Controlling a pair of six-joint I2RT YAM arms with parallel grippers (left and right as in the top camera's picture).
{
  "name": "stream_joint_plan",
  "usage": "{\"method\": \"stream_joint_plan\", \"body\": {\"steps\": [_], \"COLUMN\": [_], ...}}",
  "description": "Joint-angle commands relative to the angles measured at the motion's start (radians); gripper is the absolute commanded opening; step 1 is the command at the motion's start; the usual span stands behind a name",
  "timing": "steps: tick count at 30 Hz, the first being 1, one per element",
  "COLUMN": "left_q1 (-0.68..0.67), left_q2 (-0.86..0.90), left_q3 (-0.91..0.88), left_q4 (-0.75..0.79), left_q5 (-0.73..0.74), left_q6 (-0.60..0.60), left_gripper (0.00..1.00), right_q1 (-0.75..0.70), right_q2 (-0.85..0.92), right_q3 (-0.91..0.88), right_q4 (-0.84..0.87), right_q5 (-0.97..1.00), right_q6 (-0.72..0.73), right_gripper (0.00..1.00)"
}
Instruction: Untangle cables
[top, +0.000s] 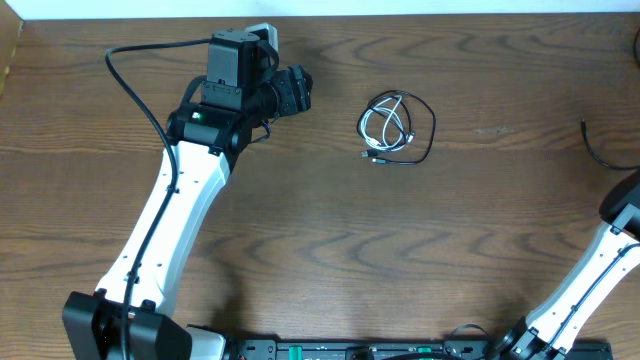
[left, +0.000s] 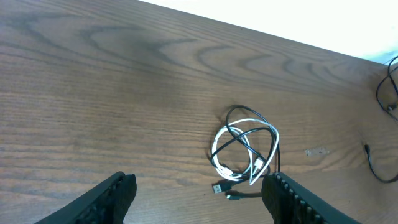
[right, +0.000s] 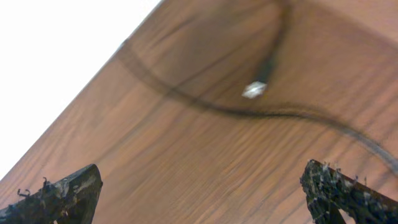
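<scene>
The dark wood-grain counter (top: 480, 230) bears the tangled cables (top: 396, 127); left gripper (left: 198, 202) and right gripper (right: 202, 196) both stand apart, holding nothing.

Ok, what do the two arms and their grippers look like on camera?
White links, black joints on both. The left arm has a black wrist block, a green light and a black cord looping off it. Of the right arm only one white link and a black joint show. The left gripper has black ribbed fingers; the right gripper has dark, rough-edged ones.
</scene>
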Motion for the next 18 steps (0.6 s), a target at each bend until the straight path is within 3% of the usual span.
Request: {"method": "stream_joint_plan", "body": {"steps": [1, 6, 10, 12, 18], "left_q1": [-0.002, -0.002, -0.003, -0.01, -0.04], "left_q2": [0.01, 0.01, 0.01, 0.01, 0.012], "left_q3": [0.011, 0.011, 0.011, 0.011, -0.003], "left_q4": [-0.001, -0.018, -0.056, -0.085, -0.113], "left_q5": [-0.003, -0.003, -0.003, -0.003, -0.003], "left_q6": [-0.002, -0.002, -0.002, -0.002, -0.027], "left_gripper": [0.7, 0.74, 0.74, 0.74, 0.74], "right_q1": [0.062, 0.123, 0.167, 0.193, 0.309], "right_q2": [-0.134, -0.188, -0.192, -0.188, -0.188], "right_q3": [0.009, 0.009, 0.008, 0.008, 0.007], "right_q4": [-0.061, -0.189, -0.336, -0.409, -0.57], "right_q5": [-0.135, -0.166, -0.374, -0.438, -0.45], "right_q6": [-0.132, -0.145, -0.238, -0.278, -0.341], "right_gripper": [0.99, 0.99, 0.99, 0.95, 0.92]}}
